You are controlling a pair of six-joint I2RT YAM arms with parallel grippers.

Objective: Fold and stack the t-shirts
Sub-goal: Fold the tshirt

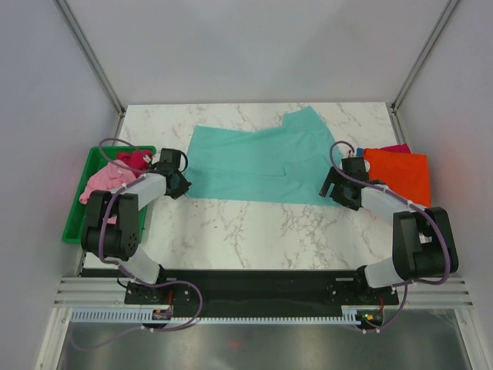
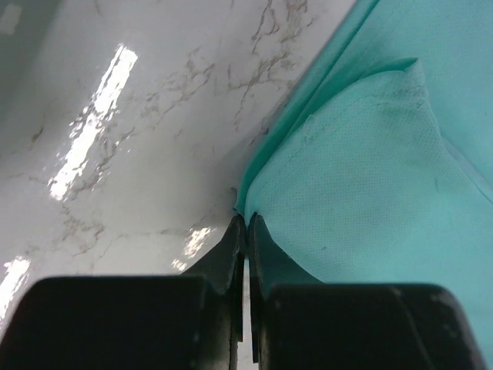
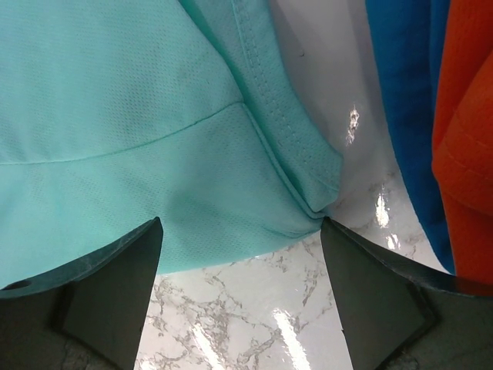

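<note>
Teal dimpled-knit t-shirt on marble table

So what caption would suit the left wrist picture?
Close-up: left fingers pinch a corner of the teal shirt on the marble table.

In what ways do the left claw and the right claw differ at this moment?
The left claw is shut, while the right claw stands wide open. The left claw pinches the near left corner of the teal shirt; the right claw holds nothing and only straddles its near right corner. Both are black and sit low at the shirt's edge.
</note>
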